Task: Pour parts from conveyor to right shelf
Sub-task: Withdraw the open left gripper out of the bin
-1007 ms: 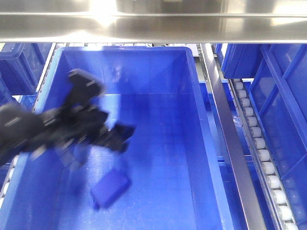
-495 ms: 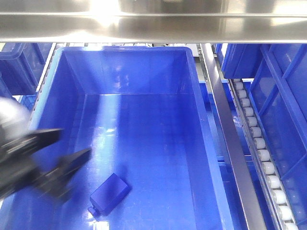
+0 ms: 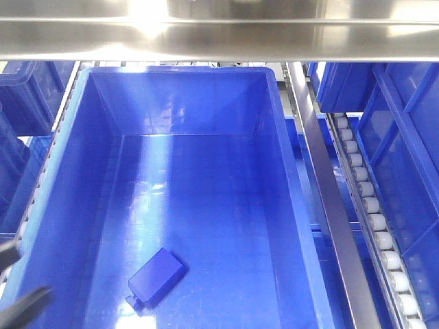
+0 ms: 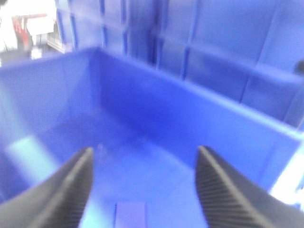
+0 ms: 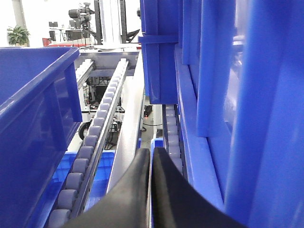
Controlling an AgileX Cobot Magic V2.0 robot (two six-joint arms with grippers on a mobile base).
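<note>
One of the parts, a small blue block (image 3: 156, 277), lies alone on the floor of a large blue bin (image 3: 288, 178) on the right shelf (image 3: 329, 199). Only the fingertips of my left gripper (image 3: 17, 281) show at the lower left corner, over the bin's near-left edge. In the blurred left wrist view that gripper (image 4: 145, 150) stands open and empty over the bin, with the block (image 4: 130, 214) low between the fingers. My right gripper (image 5: 151, 152) is shut on nothing beside a steel rail (image 5: 130, 128). The conveyor is out of view.
A steel crossbar (image 3: 219, 31) runs over the bin. White roller tracks (image 3: 370, 205) lie to the right, with more blue bins at right (image 3: 405, 137) and back left (image 3: 27, 96). A tall blue bin wall (image 5: 266, 114) stands close on the right gripper's right side.
My left gripper has pulled back down and left out of the bin, leaving only its tips in view. The blue block has settled on the bin floor.
</note>
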